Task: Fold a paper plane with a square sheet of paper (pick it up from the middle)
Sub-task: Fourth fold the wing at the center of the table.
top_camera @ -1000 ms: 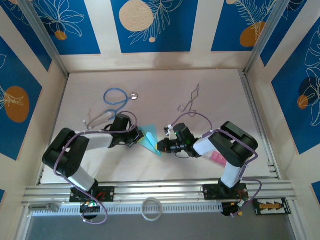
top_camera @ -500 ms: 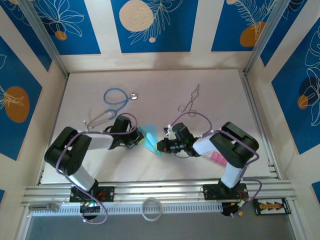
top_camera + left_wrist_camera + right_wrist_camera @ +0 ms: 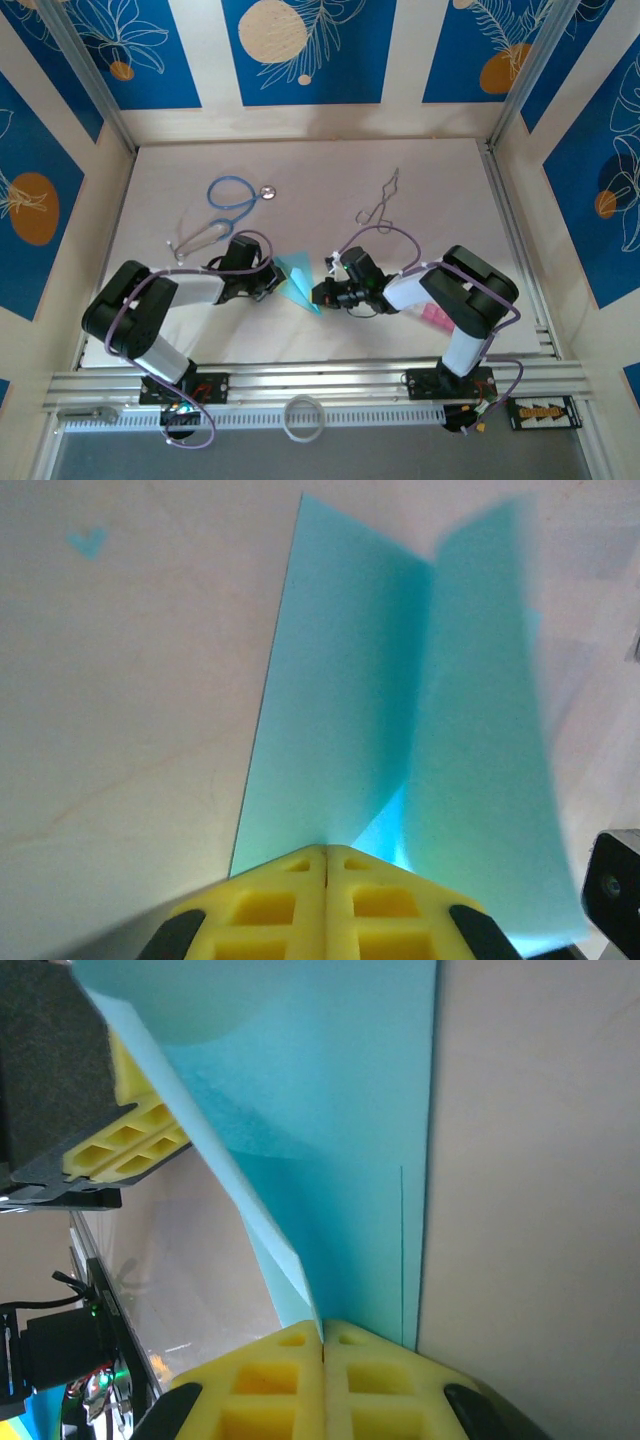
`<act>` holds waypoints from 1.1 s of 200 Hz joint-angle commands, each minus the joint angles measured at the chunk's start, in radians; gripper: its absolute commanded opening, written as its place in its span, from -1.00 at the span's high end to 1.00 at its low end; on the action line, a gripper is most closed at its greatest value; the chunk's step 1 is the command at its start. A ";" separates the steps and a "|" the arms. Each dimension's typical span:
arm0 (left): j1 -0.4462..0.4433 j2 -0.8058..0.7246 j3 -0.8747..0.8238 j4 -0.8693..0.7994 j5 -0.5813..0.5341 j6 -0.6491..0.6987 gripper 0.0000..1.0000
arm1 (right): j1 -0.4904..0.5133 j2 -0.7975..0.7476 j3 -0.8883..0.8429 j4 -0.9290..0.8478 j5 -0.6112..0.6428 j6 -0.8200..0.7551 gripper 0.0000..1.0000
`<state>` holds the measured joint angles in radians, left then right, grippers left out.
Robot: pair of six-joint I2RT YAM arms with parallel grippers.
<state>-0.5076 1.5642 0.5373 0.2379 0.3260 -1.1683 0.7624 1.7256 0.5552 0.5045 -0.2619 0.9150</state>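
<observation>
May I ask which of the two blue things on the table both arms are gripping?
The turquoise paper plane, pinched by the left fingers and right fingers; the blue-tubed stethoscope lies untouched farther back.

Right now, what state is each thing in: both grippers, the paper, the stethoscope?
left gripper: shut on the folded paper.
right gripper: shut on the folded paper.
folded paper: creased into a pointed shape, one flap raised.
stethoscope: lying loose, untouched.

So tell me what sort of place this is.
Probably a robot lab test cell: left arm and right arm bolted to an aluminium rail, a table boxed in by blue leaf-print panels, and props like a stethoscope and folded turquoise paper.
</observation>
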 commanded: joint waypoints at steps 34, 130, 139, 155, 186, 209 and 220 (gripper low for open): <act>-0.031 -0.103 0.016 -0.072 -0.035 0.097 0.83 | 0.008 -0.003 0.006 -0.046 -0.013 -0.010 1.00; -0.077 -0.004 0.009 -0.061 0.027 0.079 1.00 | 0.006 -0.003 -0.013 -0.016 -0.007 0.012 1.00; -0.077 0.007 0.004 -0.060 0.027 0.077 1.00 | 0.007 -0.003 -0.015 -0.015 -0.008 0.012 1.00; -0.078 0.020 -0.006 -0.062 0.025 0.069 1.00 | 0.008 -0.008 -0.017 -0.011 -0.008 0.016 1.00; -0.077 0.010 -0.036 -0.084 -0.009 0.045 1.00 | 0.008 -0.023 -0.026 -0.008 0.008 0.072 1.00; -0.080 -0.006 -0.055 -0.091 -0.032 0.031 1.00 | 0.018 -0.032 -0.035 0.002 0.028 0.098 1.00; -0.081 -0.011 -0.059 -0.099 -0.042 0.030 1.00 | 0.023 -0.039 -0.038 0.003 0.037 0.098 1.00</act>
<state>-0.5751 1.5517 0.5228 0.2268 0.3344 -1.1217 0.7685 1.7203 0.5446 0.5159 -0.2459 0.9779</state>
